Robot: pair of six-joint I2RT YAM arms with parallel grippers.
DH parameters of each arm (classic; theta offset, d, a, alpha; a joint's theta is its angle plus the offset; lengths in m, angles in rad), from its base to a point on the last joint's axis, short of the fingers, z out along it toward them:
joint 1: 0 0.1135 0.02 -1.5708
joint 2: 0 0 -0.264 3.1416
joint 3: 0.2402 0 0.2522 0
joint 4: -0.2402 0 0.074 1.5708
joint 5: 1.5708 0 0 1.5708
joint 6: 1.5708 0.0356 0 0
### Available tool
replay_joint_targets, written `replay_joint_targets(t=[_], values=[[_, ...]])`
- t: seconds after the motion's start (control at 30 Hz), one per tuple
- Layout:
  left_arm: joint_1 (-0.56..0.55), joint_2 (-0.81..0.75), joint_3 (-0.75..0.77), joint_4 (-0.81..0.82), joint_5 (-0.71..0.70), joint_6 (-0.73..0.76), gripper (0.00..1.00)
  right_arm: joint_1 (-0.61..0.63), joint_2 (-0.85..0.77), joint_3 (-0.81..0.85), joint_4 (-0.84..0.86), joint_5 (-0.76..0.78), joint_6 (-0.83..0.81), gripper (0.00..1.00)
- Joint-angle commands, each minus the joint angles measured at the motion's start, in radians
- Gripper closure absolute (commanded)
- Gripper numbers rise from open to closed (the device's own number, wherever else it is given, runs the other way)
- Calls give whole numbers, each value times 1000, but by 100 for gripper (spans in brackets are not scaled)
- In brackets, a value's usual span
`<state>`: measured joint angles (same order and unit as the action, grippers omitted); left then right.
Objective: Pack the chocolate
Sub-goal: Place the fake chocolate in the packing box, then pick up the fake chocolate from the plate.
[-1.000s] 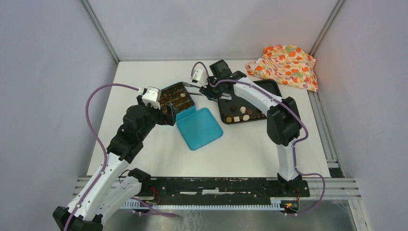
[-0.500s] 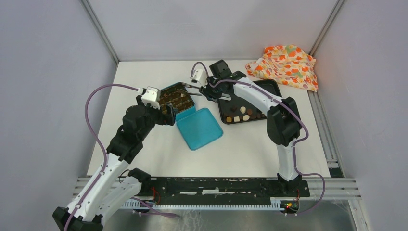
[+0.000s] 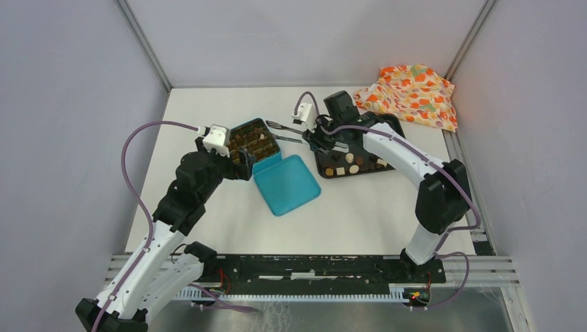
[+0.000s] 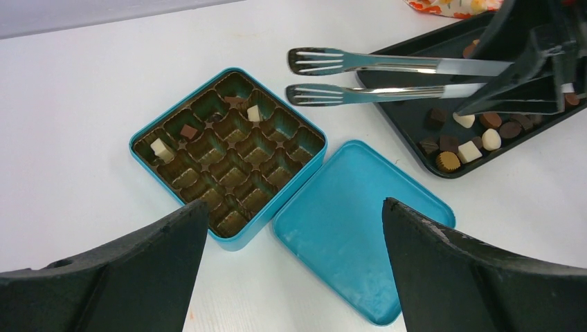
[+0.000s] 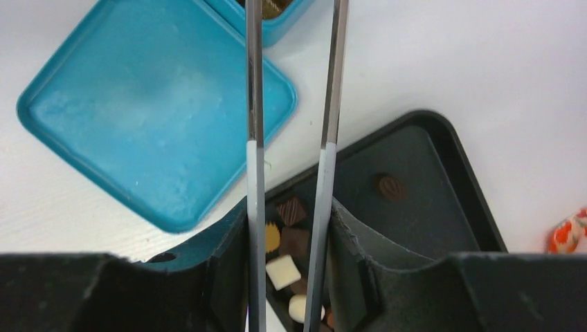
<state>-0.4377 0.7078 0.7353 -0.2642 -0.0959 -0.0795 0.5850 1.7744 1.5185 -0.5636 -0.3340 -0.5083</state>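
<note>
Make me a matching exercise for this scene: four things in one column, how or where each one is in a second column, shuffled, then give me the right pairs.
Things
1. square teal tin with brown compartments
2. flat teal lid
3. black rectangular tray
4. metal tongs

States
A. gripped at the handle end, prongs apart and empty
B. holds loose mixed chocolate pieces
C. lies beside the tin, nothing in it
D. most compartments empty, only a few filled

Pairs: 1-D, 2-C, 3-B, 4-A
</note>
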Motion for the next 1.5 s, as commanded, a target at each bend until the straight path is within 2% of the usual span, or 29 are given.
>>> replay_joint_targets(t=[0.0,0.33,0.57,1.13,1.47], values=[[4,-11,21,15,-4,1,0,-84,-149,-120,97,-62,11,56],[4,-3,21,15,2,0,0,-362,-356,-395,180,-185,2,56],[5,8,23,13,1,1,0,-483,-390,-516,173,-209,-40,57],[5,15,25,11,8,3,0,-495,-257,-502,109,-113,-77,57],[5,9,24,13,10,2,0,-510,-257,-504,41,-152,-123,57]])
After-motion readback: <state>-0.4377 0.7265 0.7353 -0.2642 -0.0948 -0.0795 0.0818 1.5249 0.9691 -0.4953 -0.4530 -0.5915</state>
